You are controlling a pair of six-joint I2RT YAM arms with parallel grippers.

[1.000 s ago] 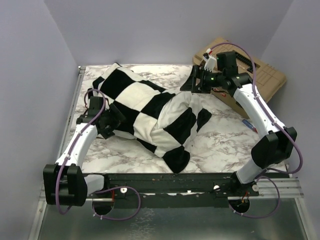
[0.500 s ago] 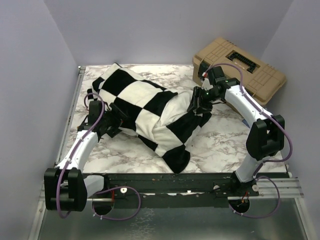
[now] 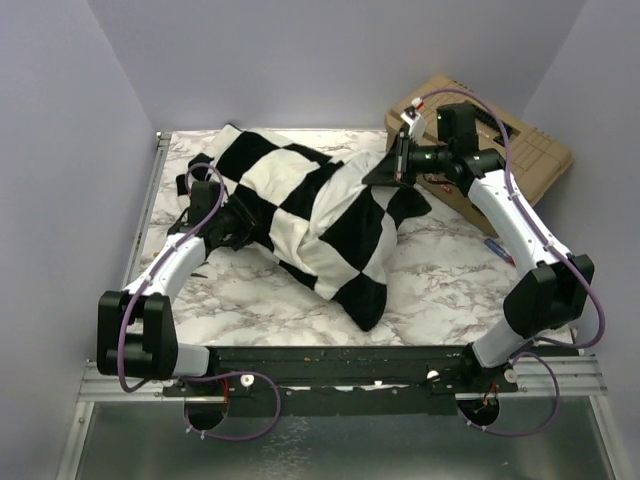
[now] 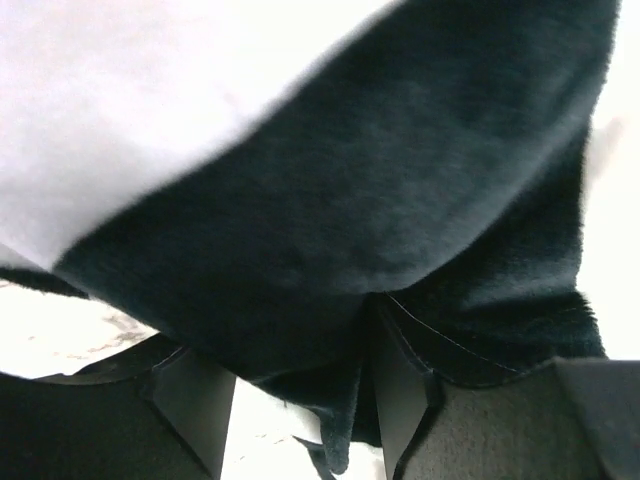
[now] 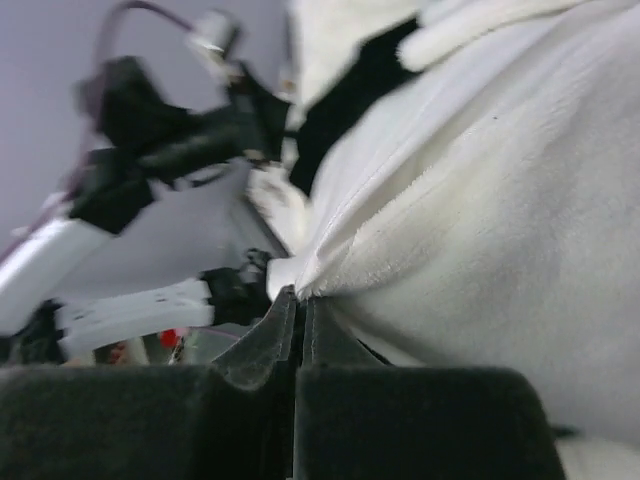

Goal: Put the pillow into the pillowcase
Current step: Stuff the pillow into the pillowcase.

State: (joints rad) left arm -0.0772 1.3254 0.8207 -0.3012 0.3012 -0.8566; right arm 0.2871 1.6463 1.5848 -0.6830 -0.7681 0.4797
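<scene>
1. The pillowcase (image 3: 310,215) lies slantwise across the middle of the table (image 3: 450,285), with one end toward 11 o'clock and a black corner toward 6 o'clock. It looks plump along its length, so I judge the pillow is inside. I can't tell any bare pillow apart from the white squares.
2. At about 1 o'clock, the right gripper (image 3: 385,172) has its fingers (image 5: 250,352) clenched on a ridge of white plush at the case's edge. The cloth rises up toward it. I'd guess the hold is there to lift that edge and draw the case along over its filling.
3. The left gripper (image 3: 238,222) sits at 9 o'clock on the opposite edge. Its fingers (image 4: 200,410) stand apart around a hanging fold of black cloth. Pale table shows beside the fold, so nothing is clamped there. It is probably placed opposite the right gripper so both sides can be tugged together.
4. The table is white marble pattern with grey veins. A black rail (image 3: 380,365) runs along the 6 o'clock edge, where the arms are bolted. A small blue-and-red thing (image 3: 498,250) lies near 3 o'clock, too small to name.
5. Plain lilac walls (image 3: 300,60) close in on three sides. A tan toolbox (image 3: 530,150) sits at 2 o'clock, behind the right arm.
</scene>
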